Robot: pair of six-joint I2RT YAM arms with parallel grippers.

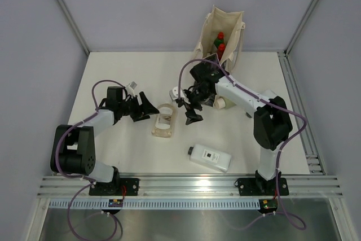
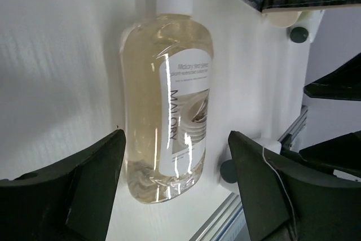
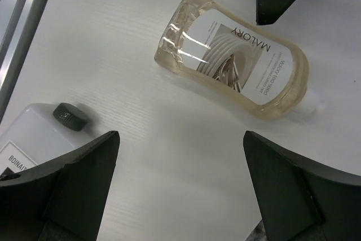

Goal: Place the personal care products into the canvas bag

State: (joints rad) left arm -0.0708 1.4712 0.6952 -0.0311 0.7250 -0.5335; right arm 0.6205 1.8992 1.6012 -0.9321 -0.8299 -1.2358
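Peach translucent plastic bottle with white cap: lying flat on the white table, label up, cap end pointing away from the arm bases. Not in the bag.
Left gripper: low over the table, just left of the peach bottle. Jaws apart, nothing clamped, no contact visible. In the left wrist view the bottle's base end sits ahead of the two black fingers, framed by the gap between them.
Right gripper: just right of the same bottle, jaws spread wide, holding nothing. The right wrist view looks down on the bottle past its own fingers, with a left-gripper finger tip in the top edge.
Tall cream canvas tote bag: standing upright at the far edge of the table, mouth open, well apart from the peach bottle.
In the bag: dark green bottle with red cap and red bottle with red cap, both upright, tops showing above the rim.
Flat white rectangular bottle with small dark cap: lying on the table near the front edge, right of centre, apart from both grippers.
White bottle with dark round cap: lying by the foot of the bag, mostly hidden by the right arm from above.
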